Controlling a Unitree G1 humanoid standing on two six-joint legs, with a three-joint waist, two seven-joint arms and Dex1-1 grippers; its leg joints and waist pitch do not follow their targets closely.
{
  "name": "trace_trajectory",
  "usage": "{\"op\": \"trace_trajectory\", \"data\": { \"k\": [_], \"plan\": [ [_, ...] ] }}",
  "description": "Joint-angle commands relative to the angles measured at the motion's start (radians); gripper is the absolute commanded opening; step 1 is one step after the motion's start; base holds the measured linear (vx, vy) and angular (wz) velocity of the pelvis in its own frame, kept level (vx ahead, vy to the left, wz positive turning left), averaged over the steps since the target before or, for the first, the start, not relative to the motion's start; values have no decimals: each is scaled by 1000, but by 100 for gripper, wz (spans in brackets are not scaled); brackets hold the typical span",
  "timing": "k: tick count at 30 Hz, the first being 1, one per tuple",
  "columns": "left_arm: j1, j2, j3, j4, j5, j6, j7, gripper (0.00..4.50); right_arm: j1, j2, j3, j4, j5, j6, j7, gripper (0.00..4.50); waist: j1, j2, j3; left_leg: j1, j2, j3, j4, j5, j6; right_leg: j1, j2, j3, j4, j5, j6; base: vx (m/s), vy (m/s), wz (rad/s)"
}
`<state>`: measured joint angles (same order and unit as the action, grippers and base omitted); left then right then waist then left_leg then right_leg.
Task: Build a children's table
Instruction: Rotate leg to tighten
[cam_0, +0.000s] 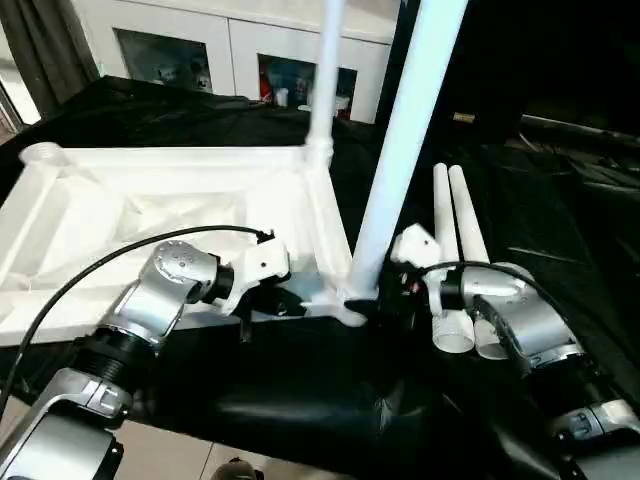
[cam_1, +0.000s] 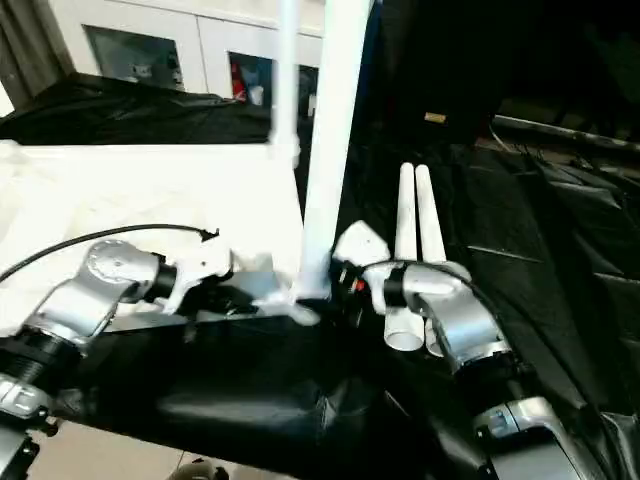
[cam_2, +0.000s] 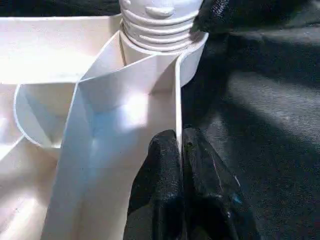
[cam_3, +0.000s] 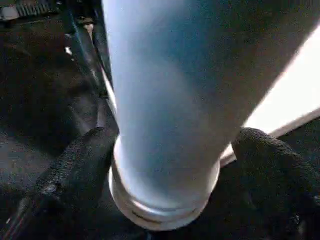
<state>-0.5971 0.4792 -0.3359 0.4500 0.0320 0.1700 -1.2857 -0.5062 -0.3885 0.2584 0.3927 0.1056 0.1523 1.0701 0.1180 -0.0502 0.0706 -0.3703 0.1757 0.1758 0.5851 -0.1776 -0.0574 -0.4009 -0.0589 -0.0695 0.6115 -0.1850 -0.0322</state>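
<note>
White plastic fills the work area: the tabletop (cam_0: 150, 215) lies underside-up on black cloth (cam_0: 300, 390), with 2 legs standing in sockets along its right edge and 2 spare legs (cam_0: 455, 255) lying on the cloth just beyond the right gripper (cam_3: 165, 165).

By the look of it, the step in hand is seating the near leg (cam_0: 400, 150) in the corner socket (cam_2: 187, 55). Threads at the leg's base are visible above the socket rim in the left wrist view, so it may not be fully screwed home.

The left gripper (cam_2: 181, 150) reaches in from the side, forearm low and wrist bent inward, its 2 fingers (cam_2: 160, 170) pressed together on the thin outer wall of the tabletop, just short of that socket, bracing the piece. The right gripper comes in low from the opposite side, level with the leg's base; its fingers (cam_3: 80, 160) stand apart on either side of the leg, not visibly pressing it, though whether they brush it I cannot tell.

Next, I judge, the right gripper must close on the leg and twist while the left holds firm; 2 legs remain afterward.
</note>
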Motion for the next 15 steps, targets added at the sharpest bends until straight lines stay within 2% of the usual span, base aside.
{"op": "trace_trajectory", "data": {
  "k": [1,2,7,8,11,15],
  "plan": [
    [-1,9,-21,-39,-17,-22,-38,0,14,-23,11,-20,-14,6,22,407,-1,13,-70,19,67,-21,-72,-198,19,52,-101,60,-69,-180,-212,0,0,0],
    [-4,12,-20,-35,-17,-25,-39,0,14,-23,12,-24,-12,10,24,407,0,10,-71,19,65,-20,-71,-187,22,52,-101,60,-68,-172,-211,0,0,0],
    [-7,18,-16,-31,-17,-27,-48,0,15,-22,15,-33,-3,22,30,407,-1,11,-73,17,65,-19,-68,-163,29,55,-100,58,-64,-141,-218,0,0,0],
    [-8,18,-15,-29,-16,-28,-48,0,15,-21,17,-32,-3,23,32,381,-1,11,-73,17,65,-20,-68,-162,29,55,-99,58,-63,-140,-218,0,0,0],
    [-10,18,-14,-21,-15,-32,-49,0,19,-19,22,-33,-5,22,32,372,-1,11,-73,17,64,-19,-67,-163,29,55,-100,58,-63,-138,-218,0,0,0],
    [-8,18,-16,-21,-16,-31,-46,0,22,-4,15,-29,2,25,18,329,-1,11,-73,17,64,-20,-68,-164,28,54,-100,58,-63,-145,-215,0,0,0]
  ]
}}
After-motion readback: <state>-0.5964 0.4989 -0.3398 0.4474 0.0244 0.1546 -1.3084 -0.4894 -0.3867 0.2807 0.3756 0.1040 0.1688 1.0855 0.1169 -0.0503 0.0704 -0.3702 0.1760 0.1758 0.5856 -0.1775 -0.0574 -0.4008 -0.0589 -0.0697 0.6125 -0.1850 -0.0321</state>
